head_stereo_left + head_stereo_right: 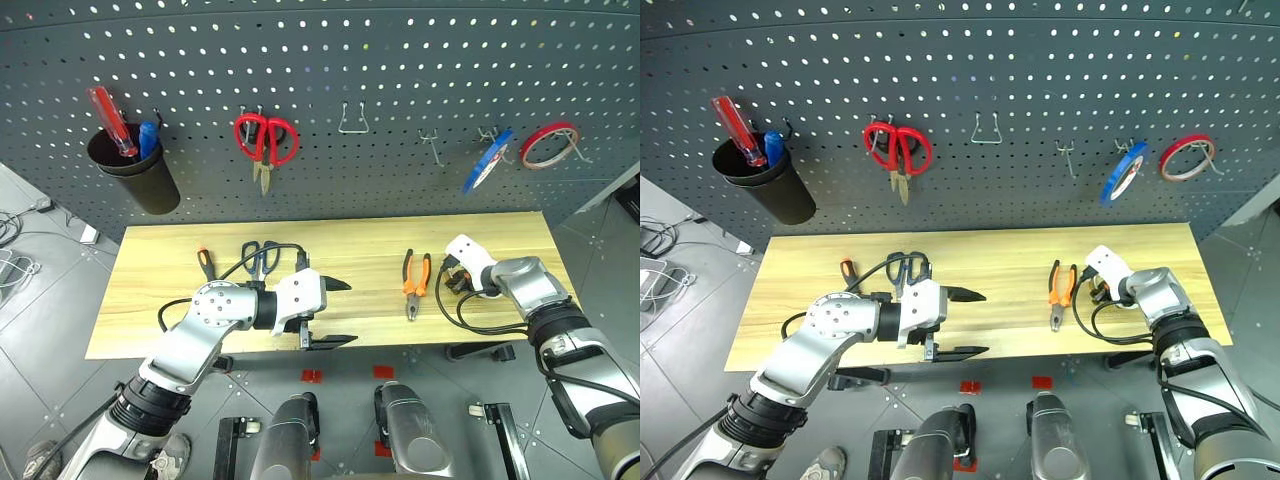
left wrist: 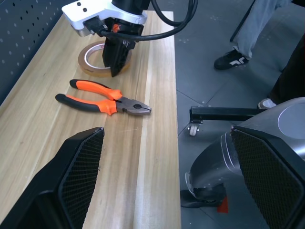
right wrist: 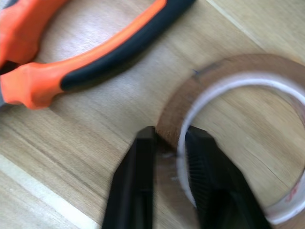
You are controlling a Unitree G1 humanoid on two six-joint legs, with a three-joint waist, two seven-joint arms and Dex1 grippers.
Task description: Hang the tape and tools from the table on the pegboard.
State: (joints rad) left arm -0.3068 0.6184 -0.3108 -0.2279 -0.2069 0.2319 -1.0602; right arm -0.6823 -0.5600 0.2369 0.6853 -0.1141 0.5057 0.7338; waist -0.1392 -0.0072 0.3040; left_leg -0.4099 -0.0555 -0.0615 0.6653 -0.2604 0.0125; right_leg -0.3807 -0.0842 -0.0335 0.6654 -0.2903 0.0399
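The tape [image 3: 248,76], a thin tan ring, lies flat on the table [image 1: 150,290] at its right end. My right gripper [image 3: 171,152] is shut on the ring's near wall, one finger inside and one outside; from the left wrist it stands over the tape [image 2: 90,59]. Orange-handled pliers [image 1: 416,278] lie just left of it. My left gripper [image 1: 335,312] hovers open over the table's front edge, empty, pointing towards the pliers. Behind its arm lie the dark-handled scissors [image 1: 262,255] and the orange-and-black screwdriver [image 1: 206,263]. The pegboard [image 1: 400,80] rises behind the table.
On the pegboard hang a black cup [image 1: 135,170] with a red-handled screwdriver, red scissors [image 1: 266,140], a blue tape roll [image 1: 487,160] and a red tape roll [image 1: 548,145]. Bare hooks [image 1: 352,120] stand between them. A person's legs [image 2: 257,28] are beyond the table's right end.
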